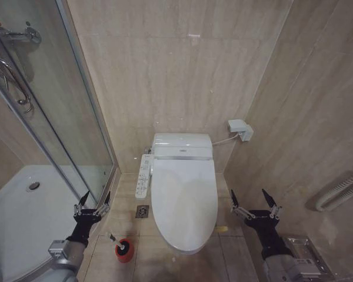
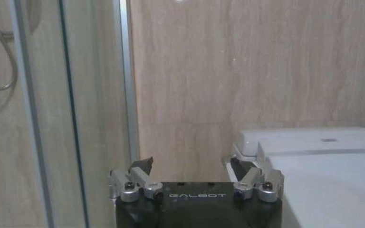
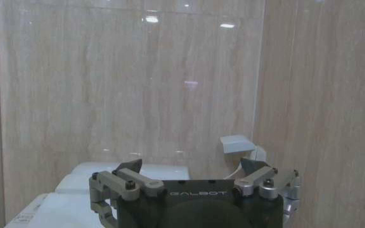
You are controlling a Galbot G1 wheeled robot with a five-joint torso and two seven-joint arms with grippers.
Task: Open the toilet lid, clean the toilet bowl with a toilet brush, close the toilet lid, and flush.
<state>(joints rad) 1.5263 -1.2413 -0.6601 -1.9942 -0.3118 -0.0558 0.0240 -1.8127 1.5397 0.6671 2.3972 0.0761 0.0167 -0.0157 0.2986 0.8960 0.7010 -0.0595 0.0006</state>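
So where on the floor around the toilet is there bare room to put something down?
Bare tile lies between the closed toilet lid and the right wall, under the open right gripper. Tighter on the shower side: the floor drain and the toilet brush in its red holder sit there, beside the open left gripper.

Beige stone-look wall tiles (image 1: 176, 70), glass shower door (image 1: 53, 111) at left, floor drain (image 1: 142, 211).

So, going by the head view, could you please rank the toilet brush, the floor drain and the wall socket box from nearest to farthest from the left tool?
From the left tool:
1. Toilet brush, on the floor just beside it, toward the toilet.
2. Floor drain, by the bowl's left side; close to the brush's distance, so this order is not firm.
3. Wall socket box, far across, on the right wall.
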